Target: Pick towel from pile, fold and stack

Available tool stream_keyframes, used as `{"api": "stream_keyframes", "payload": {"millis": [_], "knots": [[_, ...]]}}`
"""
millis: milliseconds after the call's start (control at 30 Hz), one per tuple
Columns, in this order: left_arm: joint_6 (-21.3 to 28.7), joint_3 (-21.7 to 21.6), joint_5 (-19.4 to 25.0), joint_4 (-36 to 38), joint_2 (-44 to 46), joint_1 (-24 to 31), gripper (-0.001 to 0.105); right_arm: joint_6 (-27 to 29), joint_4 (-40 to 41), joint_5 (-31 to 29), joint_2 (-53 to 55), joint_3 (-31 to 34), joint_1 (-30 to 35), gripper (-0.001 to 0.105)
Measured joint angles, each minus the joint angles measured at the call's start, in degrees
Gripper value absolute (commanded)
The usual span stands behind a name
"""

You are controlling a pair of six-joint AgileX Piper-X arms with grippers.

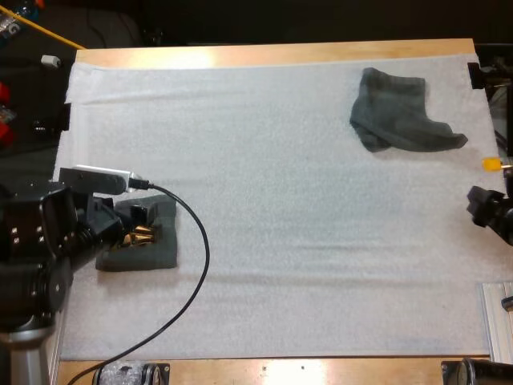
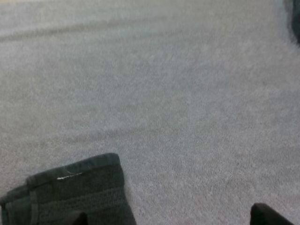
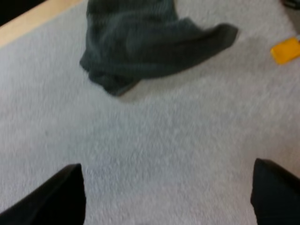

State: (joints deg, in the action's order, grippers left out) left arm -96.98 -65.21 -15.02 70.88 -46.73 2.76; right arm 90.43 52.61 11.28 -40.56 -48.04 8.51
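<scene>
L tool (image 1: 138,228) over folded towel (image 1: 158,253), crumpled towel (image 1: 399,114) apart

A: Any readable text, labels or numbers?
B: None legible.
A: Nothing on the cloth?
B: The folded towel (image 2: 89,192) has a small pale streak (image 2: 65,177) near its edge. Could be a tag or a thread, can't tell. Too small to make out any letters.

Bright, even light, with glare on the wooden table (image 1: 200,56).
</scene>
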Motion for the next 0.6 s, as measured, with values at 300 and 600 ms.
{"api": "stream_keyframes", "payload": {"millis": [300,600], "knots": [[0.0,0.2,0.1,0.9,7.2,-0.1,0.065,-0.8,-0.3,0.9,5.0,0.0,-1.3,0.071],[0.7,0.2,0.7,1.0,18.1,-0.1,0.065,4.7,0.4,0.9,15.5,0.0,-1.3,0.071]]}}
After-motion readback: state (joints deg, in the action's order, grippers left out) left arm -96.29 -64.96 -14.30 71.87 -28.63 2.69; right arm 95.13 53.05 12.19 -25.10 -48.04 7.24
